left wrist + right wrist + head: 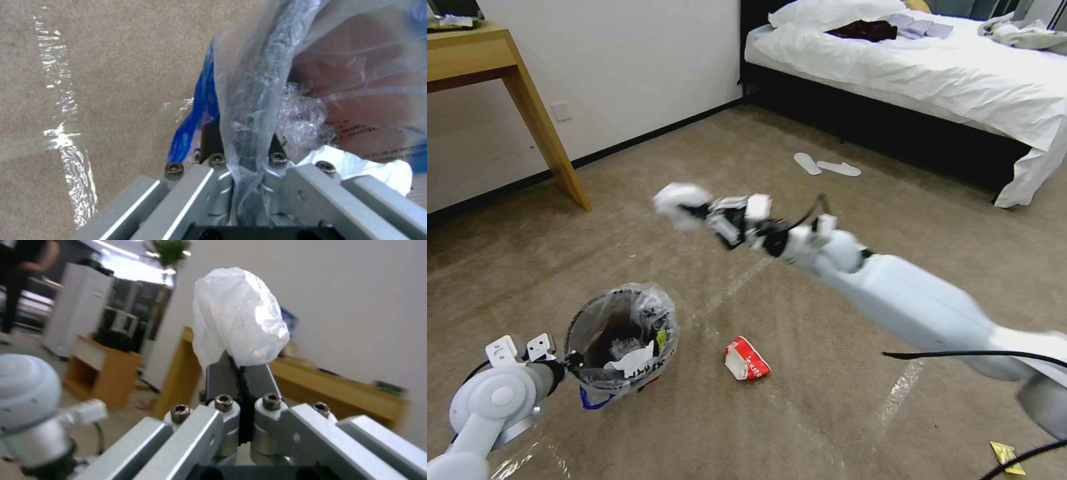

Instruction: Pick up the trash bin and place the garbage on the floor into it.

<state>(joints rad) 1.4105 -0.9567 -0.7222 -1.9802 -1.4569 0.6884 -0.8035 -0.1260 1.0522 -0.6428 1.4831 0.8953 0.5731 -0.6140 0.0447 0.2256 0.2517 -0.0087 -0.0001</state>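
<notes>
The trash bin (620, 340), small and round with a crinkled clear bag lining, hangs just above the floor (827, 400) at lower left. My left gripper (568, 363) is shut on its rim, and the left wrist view shows the bin rim and bag (253, 100) pinched between the fingers. White paper lies inside the bin. My right gripper (692, 212) is raised above the floor, up and to the right of the bin, shut on a crumpled white plastic bag. A red-and-white paper carton (747, 360) lies on the carpet right of the bin.
A wooden table leg (547, 133) stands at the back left by the wall. A bed (920, 73) fills the back right, with a pair of white slippers (826, 165) before it. A small yellow scrap (1006, 457) lies at the lower right. Clear tape lines (900, 393) cross the carpet.
</notes>
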